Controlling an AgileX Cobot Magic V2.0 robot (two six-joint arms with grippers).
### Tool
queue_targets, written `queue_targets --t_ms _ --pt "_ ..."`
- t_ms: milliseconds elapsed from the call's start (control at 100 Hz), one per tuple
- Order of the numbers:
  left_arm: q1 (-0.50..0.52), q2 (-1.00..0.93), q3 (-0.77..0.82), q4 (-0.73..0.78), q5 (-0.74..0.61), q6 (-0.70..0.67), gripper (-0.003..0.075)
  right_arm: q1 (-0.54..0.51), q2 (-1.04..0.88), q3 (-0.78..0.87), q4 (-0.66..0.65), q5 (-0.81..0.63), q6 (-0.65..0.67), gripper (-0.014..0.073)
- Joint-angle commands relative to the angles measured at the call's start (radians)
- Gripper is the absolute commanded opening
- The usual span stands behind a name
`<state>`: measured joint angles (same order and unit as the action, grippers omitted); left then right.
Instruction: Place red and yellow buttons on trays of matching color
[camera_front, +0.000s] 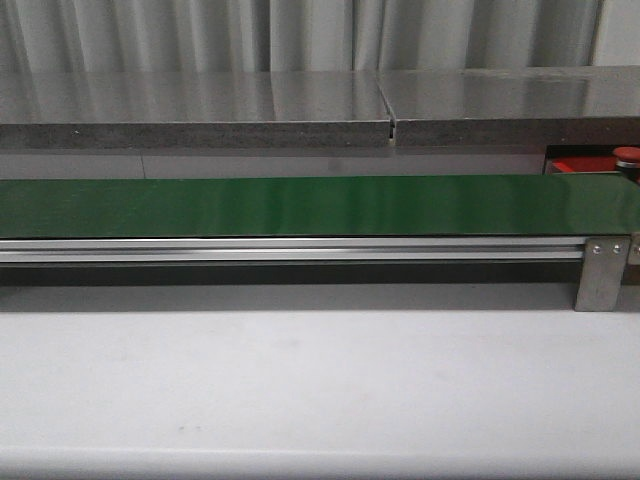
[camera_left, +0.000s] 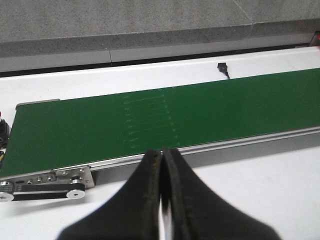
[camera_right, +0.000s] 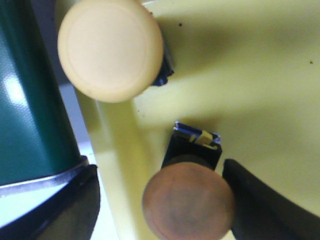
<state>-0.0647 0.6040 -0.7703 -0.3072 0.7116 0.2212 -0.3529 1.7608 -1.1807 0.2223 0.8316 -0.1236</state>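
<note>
A red tray (camera_front: 575, 166) shows at the far right behind the green belt (camera_front: 300, 205), with a glossy red button (camera_front: 627, 155) at its right end. No gripper appears in the front view. In the right wrist view a yellow tray (camera_right: 250, 75) holds a pale yellow button (camera_right: 110, 47) near its rim. A second domed button (camera_right: 187, 200), tan in shadow, sits on a black base between the fingers. My right gripper (camera_right: 159, 172) is open over it, the button close to one finger and well clear of the other. My left gripper (camera_left: 162, 156) is shut on nothing, above the white table beside the belt (camera_left: 150, 120).
A grey stone ledge (camera_front: 200, 110) runs behind the belt. The belt's aluminium rail (camera_front: 300, 250) ends in a metal bracket (camera_front: 602, 272) at the right. White table (camera_front: 300, 380) lies in front. A small black connector (camera_left: 222, 67) lies beyond the belt. The belt's roller end (camera_left: 50, 182) is beside the left gripper.
</note>
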Motion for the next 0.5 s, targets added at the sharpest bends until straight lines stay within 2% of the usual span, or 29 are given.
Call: queue_targets --t_ms 0,400,490 --pt "-0.007 0.001 -0.026 -0.018 -0.076 -0.007 -0.0020 0.001 -0.081 -0.020 0.028 -0.014 -0.011 0.0530" --pt "-0.007 0.001 -0.026 -0.018 -0.076 -0.007 -0.0020 0.003 -0.287 0.089 -0.054 -0.106 -0.011 0.0526" --pt "-0.007 0.001 -0.026 -0.018 -0.076 -0.007 -0.0020 0.016 -0.341 0.114 -0.066 -0.129 -0.012 0.0442"
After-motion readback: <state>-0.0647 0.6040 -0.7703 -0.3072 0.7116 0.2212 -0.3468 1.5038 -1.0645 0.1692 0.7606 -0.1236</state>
